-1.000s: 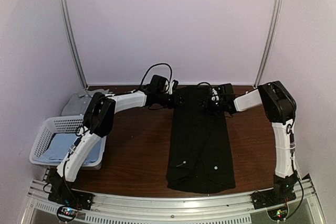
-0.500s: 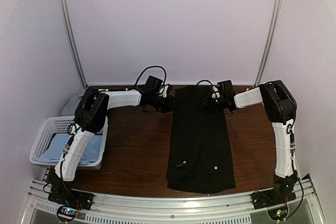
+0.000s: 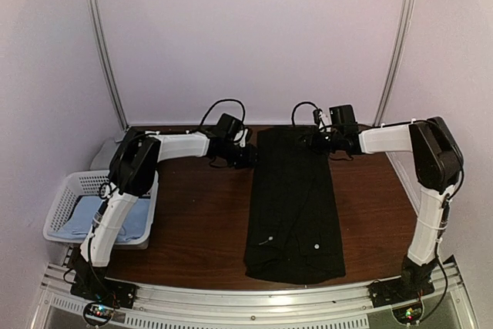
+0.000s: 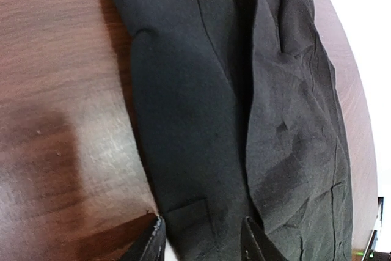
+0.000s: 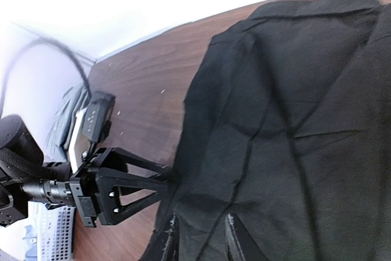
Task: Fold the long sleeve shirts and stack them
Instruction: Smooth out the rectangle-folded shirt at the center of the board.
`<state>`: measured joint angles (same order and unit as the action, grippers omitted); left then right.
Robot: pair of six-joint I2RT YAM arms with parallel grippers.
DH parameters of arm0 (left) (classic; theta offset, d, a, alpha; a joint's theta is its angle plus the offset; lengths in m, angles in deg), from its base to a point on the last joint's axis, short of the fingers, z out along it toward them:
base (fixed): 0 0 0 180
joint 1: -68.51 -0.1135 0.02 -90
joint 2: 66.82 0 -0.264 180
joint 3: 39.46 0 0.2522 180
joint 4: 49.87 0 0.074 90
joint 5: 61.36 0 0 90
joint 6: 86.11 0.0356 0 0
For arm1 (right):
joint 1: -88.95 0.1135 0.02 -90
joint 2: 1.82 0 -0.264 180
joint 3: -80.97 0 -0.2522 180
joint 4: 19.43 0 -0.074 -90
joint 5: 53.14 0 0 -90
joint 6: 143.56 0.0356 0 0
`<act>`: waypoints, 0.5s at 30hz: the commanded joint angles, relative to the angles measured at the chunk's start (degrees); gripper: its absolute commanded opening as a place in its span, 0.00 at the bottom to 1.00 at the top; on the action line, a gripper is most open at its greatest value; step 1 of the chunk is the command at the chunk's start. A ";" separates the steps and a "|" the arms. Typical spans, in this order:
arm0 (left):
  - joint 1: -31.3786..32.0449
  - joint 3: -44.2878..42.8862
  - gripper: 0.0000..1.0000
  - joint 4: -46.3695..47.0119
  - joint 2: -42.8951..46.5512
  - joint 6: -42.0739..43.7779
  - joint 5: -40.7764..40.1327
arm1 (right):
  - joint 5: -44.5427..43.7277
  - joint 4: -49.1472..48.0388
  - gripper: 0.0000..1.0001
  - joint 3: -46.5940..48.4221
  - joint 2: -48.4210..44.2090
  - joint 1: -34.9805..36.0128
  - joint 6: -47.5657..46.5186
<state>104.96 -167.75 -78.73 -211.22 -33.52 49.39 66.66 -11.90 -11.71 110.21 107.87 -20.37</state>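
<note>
Both arms are built alike, with long white shells linked by bulky black joint housings. The left arm point(image 3: 115, 213) and the right arm point(image 3: 427, 213) each stand on a small black base point(image 3: 96, 298) where tiny coloured lights glow. A thin black cable point(image 3: 219, 103) loops loosely above each wrist. The left claw point(image 5: 166, 178) is matt black, and its fingers are hollow triangular frames dotted with small silvery screws. Up close, the fingertips point(image 4: 157, 241) look dark with pale, scuffed edges.
</note>
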 commanded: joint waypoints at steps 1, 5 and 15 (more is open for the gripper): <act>1.41 2.24 0.43 -3.47 1.66 -0.03 -1.50 | 4.21 -2.45 0.24 0.85 2.55 4.23 0.59; 1.65 3.11 0.39 -3.48 1.88 -1.10 -1.36 | 6.65 -5.32 0.19 1.71 6.13 5.45 2.23; 1.79 9.34 0.35 -3.54 5.65 -2.75 -2.24 | 5.38 -0.50 0.19 4.38 13.68 5.87 -0.43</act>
<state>106.18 -162.57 -78.42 -208.16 -35.27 48.76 72.87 -14.35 -9.94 122.14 113.92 -19.00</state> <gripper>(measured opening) 0.345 0.189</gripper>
